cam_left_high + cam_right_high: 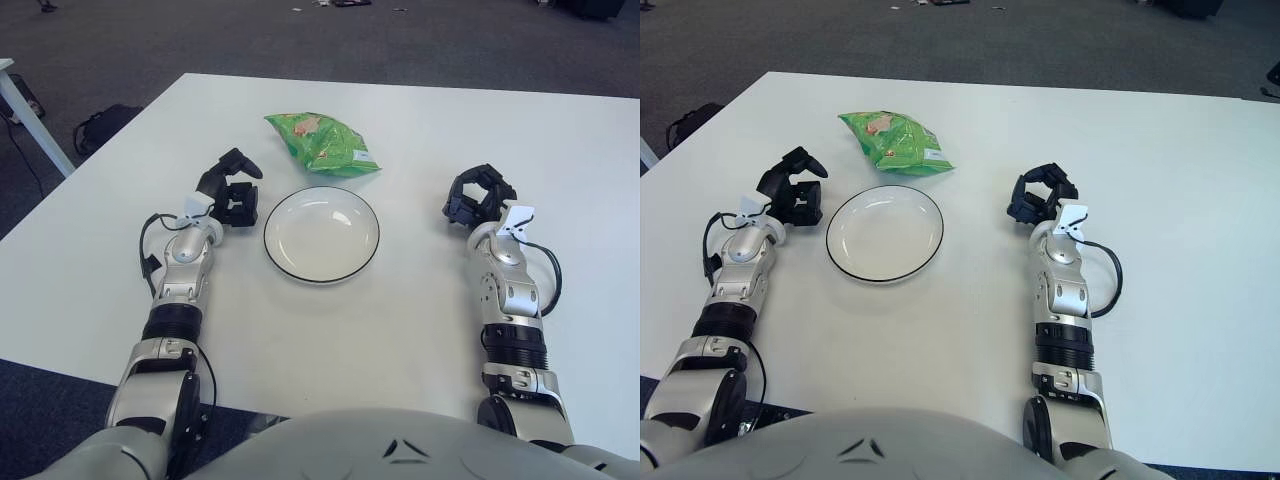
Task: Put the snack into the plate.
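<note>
A green snack bag (323, 144) lies flat on the white table (400, 300), just behind a white plate with a dark rim (321, 235). The plate holds nothing. My left hand (233, 192) is just left of the plate, its black fingers relaxed and holding nothing. My right hand (480, 197) is to the right of the plate, a hand's width away, fingers loosely curled and holding nothing. The bag also shows in the right eye view (896, 143), beyond the plate (885, 233).
A dark carpet floor surrounds the table. A black bag (100, 127) lies on the floor off the table's left edge, beside a white leg (30, 115). The table's near edge runs just before my torso.
</note>
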You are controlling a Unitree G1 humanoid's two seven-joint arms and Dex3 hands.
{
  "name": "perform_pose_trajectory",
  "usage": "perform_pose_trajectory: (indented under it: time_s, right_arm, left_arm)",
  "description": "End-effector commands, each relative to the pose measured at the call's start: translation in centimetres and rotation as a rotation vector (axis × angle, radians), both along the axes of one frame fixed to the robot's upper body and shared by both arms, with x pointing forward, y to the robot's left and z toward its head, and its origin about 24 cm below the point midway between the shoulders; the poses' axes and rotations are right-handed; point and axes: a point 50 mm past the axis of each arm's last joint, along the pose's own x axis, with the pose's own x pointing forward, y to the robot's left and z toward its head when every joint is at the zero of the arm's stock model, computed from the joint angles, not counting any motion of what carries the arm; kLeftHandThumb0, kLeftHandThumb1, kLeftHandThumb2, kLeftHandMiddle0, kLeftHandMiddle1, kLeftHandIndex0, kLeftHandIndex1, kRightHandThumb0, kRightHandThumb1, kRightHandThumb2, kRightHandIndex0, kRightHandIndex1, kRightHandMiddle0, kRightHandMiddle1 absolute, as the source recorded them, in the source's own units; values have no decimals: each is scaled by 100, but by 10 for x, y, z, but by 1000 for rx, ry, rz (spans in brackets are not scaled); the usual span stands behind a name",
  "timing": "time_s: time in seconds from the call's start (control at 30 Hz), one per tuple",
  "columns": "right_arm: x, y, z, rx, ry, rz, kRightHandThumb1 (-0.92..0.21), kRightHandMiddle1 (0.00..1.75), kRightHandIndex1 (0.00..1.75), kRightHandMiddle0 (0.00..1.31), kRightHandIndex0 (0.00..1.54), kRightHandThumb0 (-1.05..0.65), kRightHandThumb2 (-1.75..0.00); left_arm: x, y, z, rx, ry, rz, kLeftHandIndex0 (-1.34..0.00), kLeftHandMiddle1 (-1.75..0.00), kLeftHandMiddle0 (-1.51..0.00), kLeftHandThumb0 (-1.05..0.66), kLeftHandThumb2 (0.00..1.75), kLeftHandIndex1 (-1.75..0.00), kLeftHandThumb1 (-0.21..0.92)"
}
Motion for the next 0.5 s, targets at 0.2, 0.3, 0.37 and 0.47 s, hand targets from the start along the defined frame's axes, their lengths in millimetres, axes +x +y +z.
perform_pose_trajectory:
  time_s: [0.2,0.3,0.37,0.47]
  right_arm:
    - [-13,2,-31,55,128,19,-27,175,175,65,130,-50,-137]
    - [-13,2,-31,56,127,27,-28,175,175,65,129,-50,-136]
    - [-14,2,-31,59,126,35,-28,175,175,64,129,-50,-136]
    - [-14,1,-31,68,123,47,-29,175,175,64,127,-49,-135]
  left_arm:
    - [-12,-1,-28,28,43,-7,-59,-175,-127,-47,127,-175,35]
    - [-12,-2,-27,50,17,-16,-58,-175,-126,-47,126,-175,36]
    - [-12,-2,-24,90,-13,-22,-57,-175,-126,-46,125,-175,37]
    - [-9,-1,-14,211,-91,-10,-56,-175,-126,-46,123,-175,38]
